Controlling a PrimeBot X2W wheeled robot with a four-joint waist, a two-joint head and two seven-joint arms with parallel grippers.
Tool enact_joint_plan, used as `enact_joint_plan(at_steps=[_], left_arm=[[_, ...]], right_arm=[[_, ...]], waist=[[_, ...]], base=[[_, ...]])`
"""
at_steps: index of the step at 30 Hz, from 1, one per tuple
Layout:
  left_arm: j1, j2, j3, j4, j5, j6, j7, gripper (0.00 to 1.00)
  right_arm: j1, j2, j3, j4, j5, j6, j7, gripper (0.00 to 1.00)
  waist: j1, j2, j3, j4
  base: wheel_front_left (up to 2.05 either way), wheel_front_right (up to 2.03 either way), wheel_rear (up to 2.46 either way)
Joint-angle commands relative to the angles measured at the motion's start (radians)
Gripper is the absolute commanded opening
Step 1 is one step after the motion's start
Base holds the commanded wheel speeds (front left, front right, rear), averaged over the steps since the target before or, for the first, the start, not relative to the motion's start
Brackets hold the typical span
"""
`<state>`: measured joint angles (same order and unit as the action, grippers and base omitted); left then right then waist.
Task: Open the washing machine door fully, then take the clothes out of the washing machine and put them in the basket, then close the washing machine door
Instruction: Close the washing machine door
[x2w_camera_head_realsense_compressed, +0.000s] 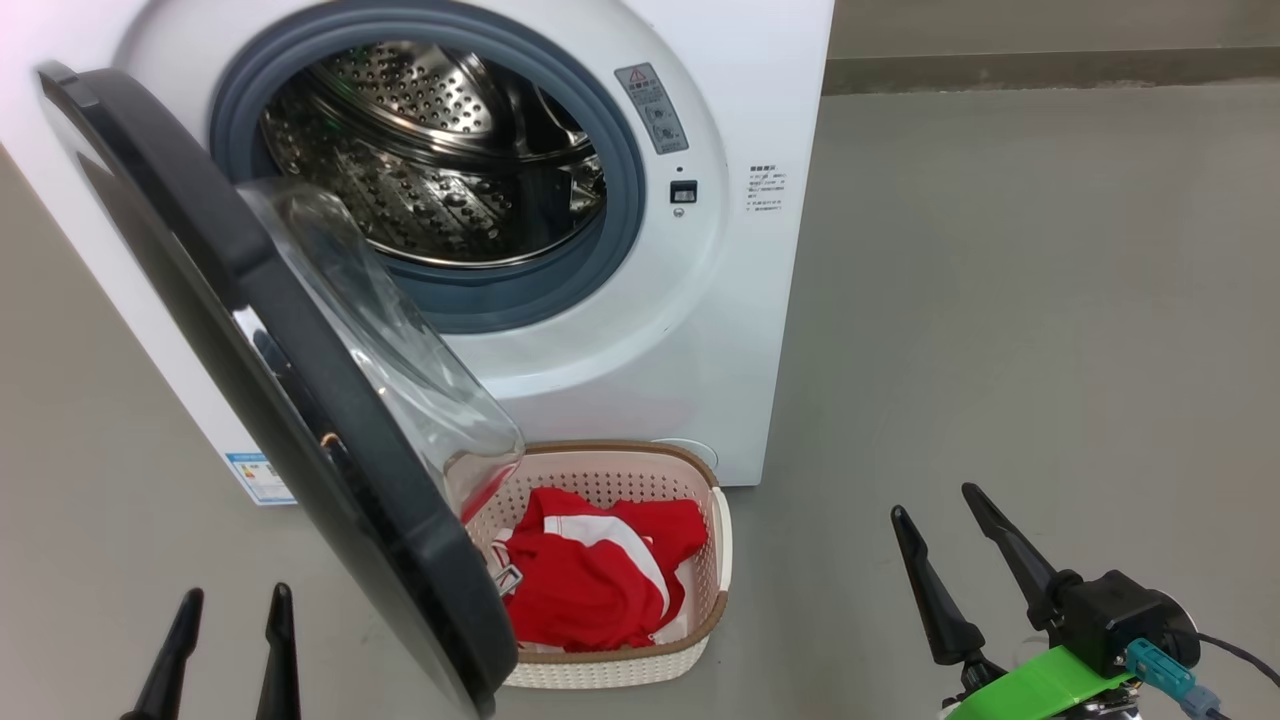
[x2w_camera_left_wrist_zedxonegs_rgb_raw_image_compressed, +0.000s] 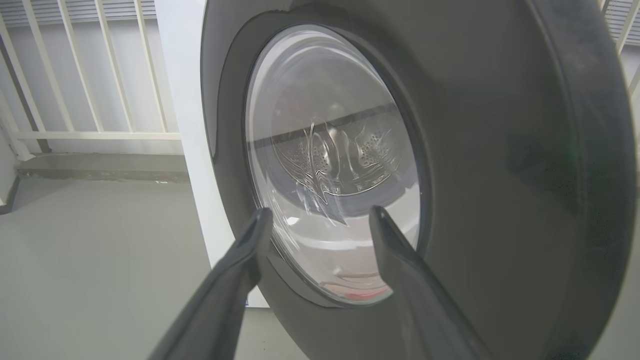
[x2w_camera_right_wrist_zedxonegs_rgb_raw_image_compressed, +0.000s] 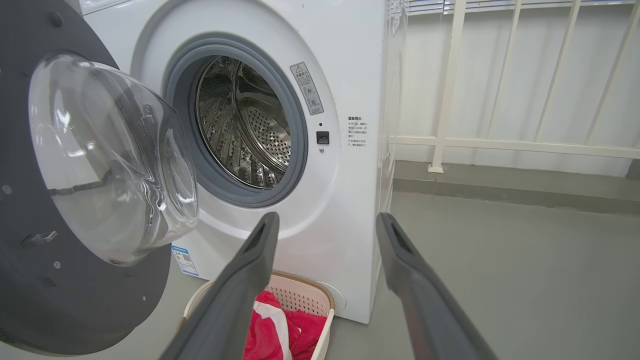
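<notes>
On the floor (x2w_camera_head_realsense_compressed: 1000, 300) by the washing machine (x2w_camera_head_realsense_compressed: 640, 350), the clothes (x2w_camera_head_realsense_compressed: 590, 580) lay in the basket (x2w_camera_head_realsense_compressed: 610, 665), the door (x2w_camera_head_realsense_compressed: 180, 200) hung open; my left claw (x2w_camera_head_realsense_compressed: 237, 593) and right claw (x2w_camera_head_realsense_compressed: 932, 500) stood apart, empty.

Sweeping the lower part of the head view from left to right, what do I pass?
left claw → washing machine door, swung open → clothes lying in the basket → right claw
</notes>
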<state>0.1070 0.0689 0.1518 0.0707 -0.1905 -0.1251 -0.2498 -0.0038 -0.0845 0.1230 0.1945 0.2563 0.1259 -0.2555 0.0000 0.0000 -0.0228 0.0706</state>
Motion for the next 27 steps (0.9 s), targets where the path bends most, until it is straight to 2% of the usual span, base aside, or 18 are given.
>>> enact_joint_plan(at_steps=[1, 2, 3, 4, 5, 9, 13, 17, 21, 27], left_arm=[[-0.012, 0.003, 0.035, -0.027, 0.014, -0.005, -0.012, 0.98], [-0.009, 0.002, 0.038, -0.018, 0.017, -0.006, -0.012, 0.83], [-0.008, 0.001, 0.047, -0.009, 0.023, -0.005, -0.012, 0.39], [-0.008, 0.001, 0.047, -0.009, 0.023, -0.005, -0.012, 0.39], [-0.010, -0.002, 0.056, -0.001, 0.020, -0.005, -0.012, 0.00], [-0.034, -0.013, 0.089, 0.020, -0.035, 0.001, -0.012, 0.00], [-0.078, -0.018, 0.113, 0.037, -0.189, 0.013, -0.012, 0.00], [-0.131, -0.018, 0.100, 0.035, -0.450, 0.045, -0.004, 0.00], [-0.157, -0.018, 0.066, -0.022, -0.755, 0.082, 0.083, 0.00], [-0.168, -0.019, 0.031, -0.184, -1.137, 0.202, 0.237, 0.00]], right_arm=[[-0.029, -0.006, 0.023, -0.027, 0.007, 0.005, -0.006, 1.00], [-0.029, -0.005, 0.024, -0.027, 0.007, 0.005, -0.006, 1.00], [-0.029, -0.005, 0.024, -0.027, 0.007, 0.005, -0.006, 1.00], [-0.029, -0.005, 0.024, -0.027, 0.007, 0.005, -0.006, 1.00], [-0.029, -0.005, 0.024, -0.027, 0.007, 0.005, -0.006, 1.00], [-0.029, -0.004, 0.021, -0.028, 0.008, 0.005, -0.006, 1.00], [-0.027, -0.005, 0.020, -0.027, 0.007, 0.005, -0.006, 1.00], [-0.029, -0.005, 0.023, -0.025, 0.006, 0.005, -0.006, 1.00], [-0.029, -0.003, 0.023, -0.026, 0.007, 0.005, -0.006, 1.00], [-0.026, -0.007, 0.030, -0.024, -0.009, 0.005, -0.006, 1.00]], waist=[[0.0000, 0.0000, 0.001, 0.002], [0.0000, 0.0000, 0.002, 0.002], [0.0000, 0.0000, 0.003, 0.003], [0.0000, 0.0000, 0.003, 0.003], [0.0000, 0.0000, 0.004, 0.004], [0.0000, 0.0000, 0.007, 0.008], [0.0000, 0.0000, 0.006, 0.013], [0.0000, 0.0000, 0.003, 0.013], [0.0000, 0.0000, 0.001, 0.011], [0.0000, 0.0000, 0.005, 0.007]], base=[[0.00, 0.00, 0.00], [0.00, 0.00, 0.00], [0.00, 0.00, 0.00], [0.00, 0.00, 0.00], [0.00, 0.00, 0.00], [0.00, 0.00, 0.00], [0.00, 0.00, 0.00], [0.00, 0.00, 0.00], [0.00, 0.00, 0.00], [0.00, 0.00, 0.00]])
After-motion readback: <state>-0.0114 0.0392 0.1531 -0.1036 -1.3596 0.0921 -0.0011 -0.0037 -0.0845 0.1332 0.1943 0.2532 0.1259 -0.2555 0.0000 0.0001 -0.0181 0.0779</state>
